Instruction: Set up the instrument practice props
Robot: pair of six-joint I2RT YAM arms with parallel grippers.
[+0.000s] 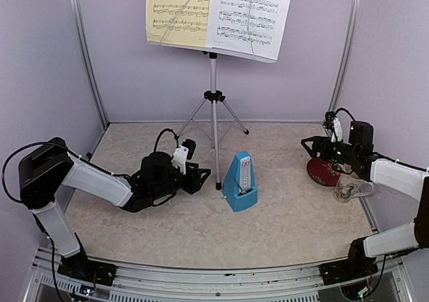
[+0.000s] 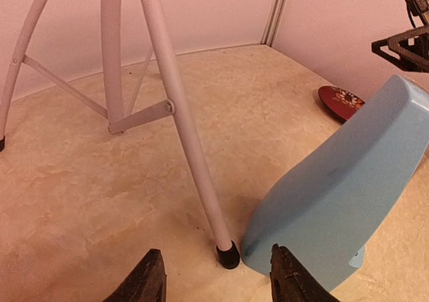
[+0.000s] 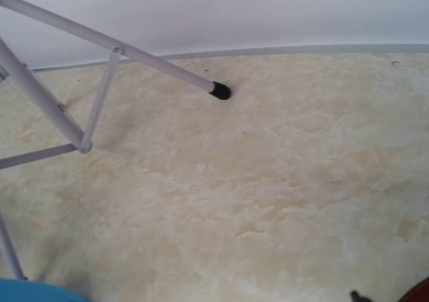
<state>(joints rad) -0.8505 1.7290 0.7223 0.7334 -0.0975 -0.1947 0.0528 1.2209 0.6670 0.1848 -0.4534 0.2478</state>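
Fingertips (image 2: 151,280) of the left gripper (image 2: 218,283) stand spread w/ nothing btw them, low over the beige marbled tabletop (image 2: 80,201). Only the dark tips show in its wrist cam; the rest is cut off at the bottom edge. Just ahead of the gap sits a black rubber foot (image 2: 228,256) of the silver tripod music stand (image 2: 175,108). Just right of the foot is the small blue pyramid metronome (image 2: 348,195); can't tell if they touch. Metronome looks tilted in the wrist cam, but the overhead cam shows it upright on the table, in front of the stand.

The right gripper (image 1: 315,143) has jaws wide apart, holding nothing, over the dark red round disc (image 1: 324,173). Its own wrist cam shows hardly any of it, just table, two stand legs, a blue sliver bottom left and a red sliver bottom right. The white patterned mug (image 1: 350,191) sits beside the disc, partly hidden by the right arm; pattern too small to read.

Overhead cam only: yellow sheet of printed music (image 1: 177,11) on the left and white sheet of printed music (image 1: 251,14) on the right, side by side on the stand, tops cropped. The desk behind them is hidden. Thin wire holders cross both pages.

Pale lilac walls (image 1: 281,81) on three sides, aluminium posts (image 1: 86,54) in the back corners, metal rail (image 1: 214,278) at the near edge by the arm bases.
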